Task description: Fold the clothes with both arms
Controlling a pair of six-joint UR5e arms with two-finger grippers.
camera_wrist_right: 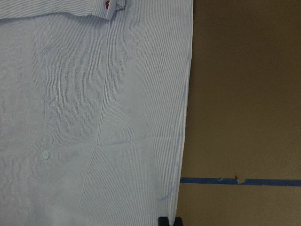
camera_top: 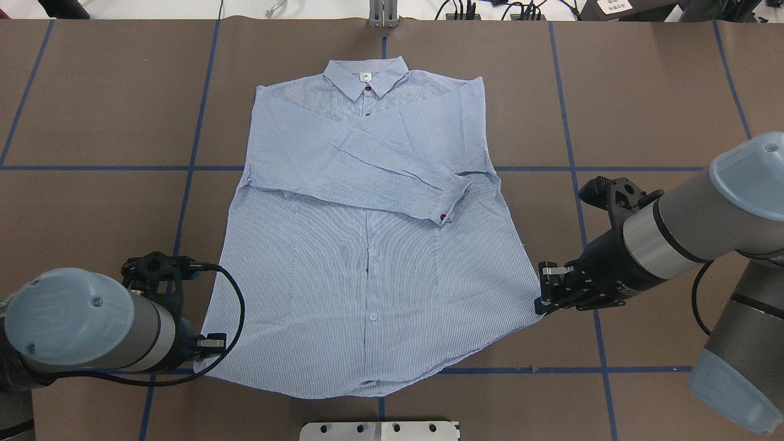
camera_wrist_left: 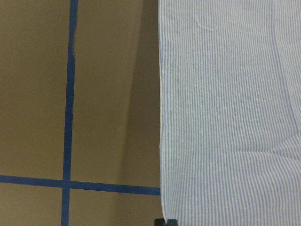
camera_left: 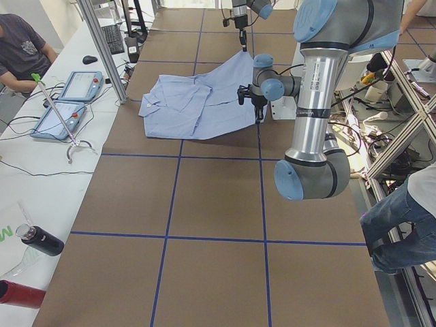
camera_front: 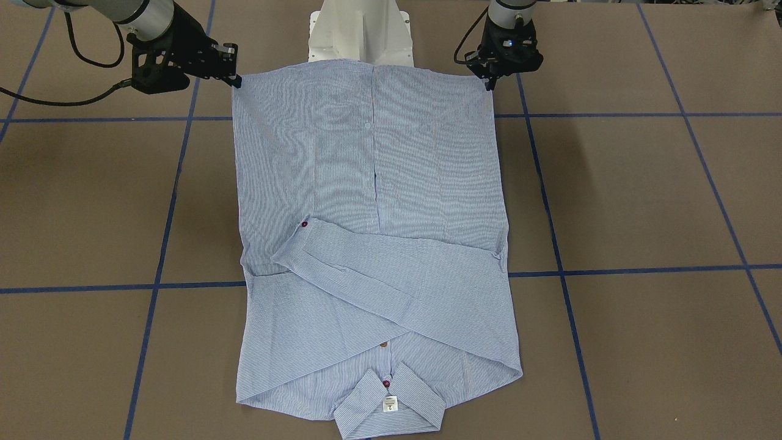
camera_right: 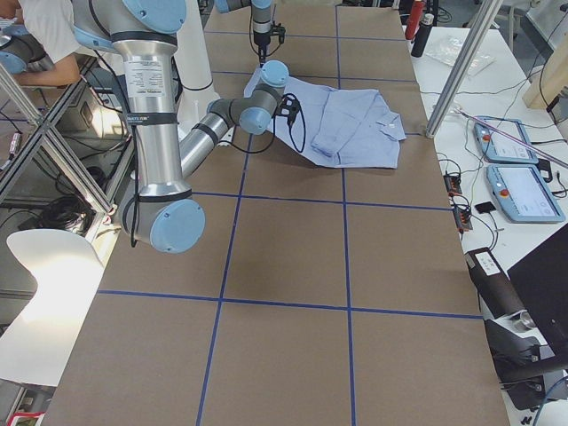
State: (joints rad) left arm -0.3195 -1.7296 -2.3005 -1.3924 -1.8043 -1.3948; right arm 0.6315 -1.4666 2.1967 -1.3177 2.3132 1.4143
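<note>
- Brown table with blue tape lines, and the shirt lies face up on it, hem toward the robot, collar at the far end.
- Both sleeves are folded in and crossed over the shirt's chest.
- The left arm comes in low beside the shirt's hem. Its wrist is bent over that corner.
- The right arm slants in from the shirt's other side, forearm stretched toward the hem.
- Left gripper: fingers pinched together on the shirt's hem corner.
- Right gripper: closed on the opposite hem corner, tips at the cloth's edge.
- The two side views give what the overhead view hides: the shirt's hem slopes up off the table to both grippers.
- The front-facing view shows that raised hem overlapping the white pedestal.
- The wrist views show striped cloth, its side edge, the taped table beside it, and a dark sliver of fingertip at the bottom.
- The collar lies flat, with a white label inside.
- There is a dark red button on the upper cuff.
</note>
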